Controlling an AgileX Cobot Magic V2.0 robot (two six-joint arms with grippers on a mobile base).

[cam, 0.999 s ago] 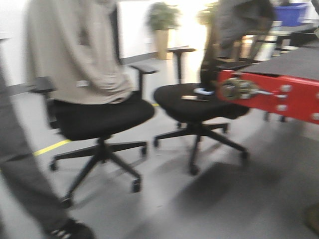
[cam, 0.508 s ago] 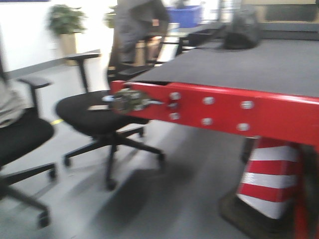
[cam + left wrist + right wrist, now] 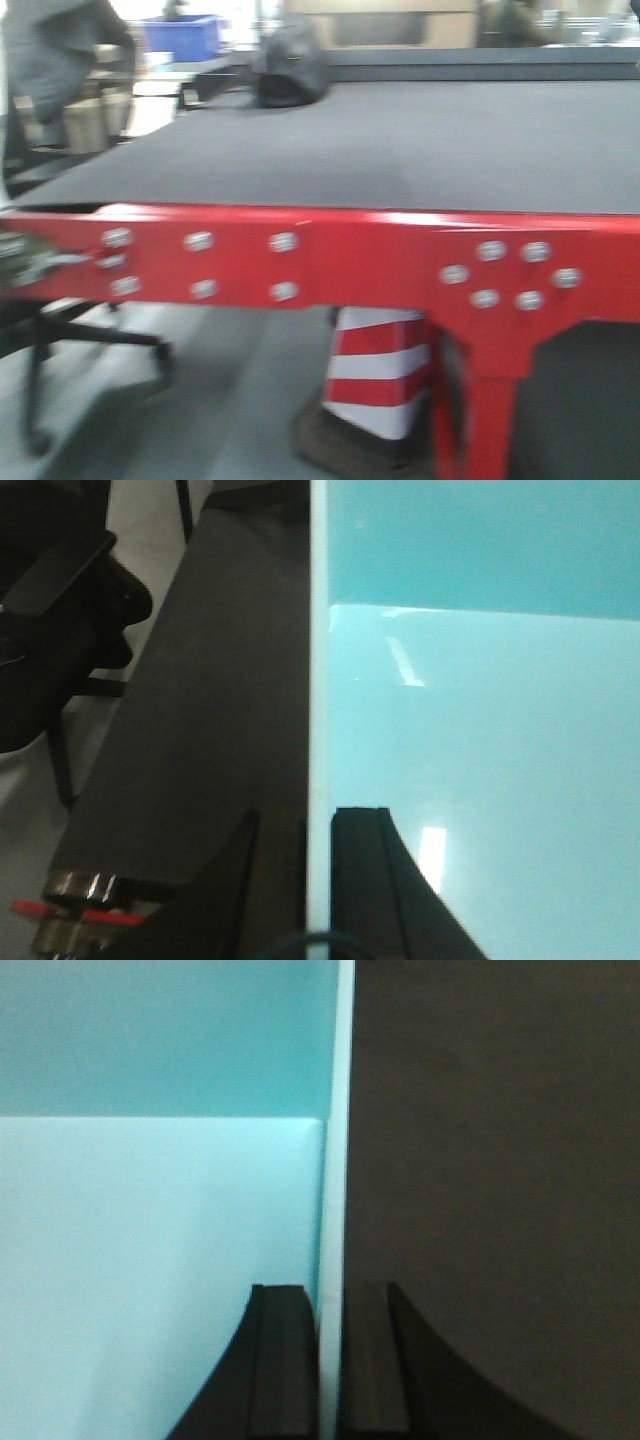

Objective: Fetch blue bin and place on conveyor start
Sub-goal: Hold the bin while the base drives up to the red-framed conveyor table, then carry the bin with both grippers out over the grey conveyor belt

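Since a second ago the front view has swung round. The office chairs that filled it have slid off to 9 o'clock, leaving one chair (image 3: 60, 340) at the edge, and the conveyor start (image 3: 400, 150) now lies square across our view, its red frame (image 3: 350, 250) running from 9 to 3 o'clock with a striped traffic cone (image 3: 375, 370) under it.

The blue bin (image 3: 480, 730) does not show in the front view. We carry it between the two arms. In the left wrist view its pale inside lies at 3 o'clock from the left tool (image 3: 300, 820), and in the right wrist view the same tub (image 3: 150, 1210) lies at 9 o'clock from the right tool (image 3: 330, 1290). Each gripped wall runs from 6 to 12 o'clock away from its tool, so neither arm is nearer. We cannot tell which side of the bin is the long one.

Both tools are drawn together on the thin wall, one finger inside the tub and one outside, with the rim standing between them.

Beyond each wall we see a dark flat surface, which we judge to be the belt. From these views we cannot tell whether the bin rests on it or hangs above it. A dark bag-like lump (image 3: 290, 65) and a royal-blue bin (image 3: 180, 35) sit far off at 11 o'clock, well apart from where we would set down.
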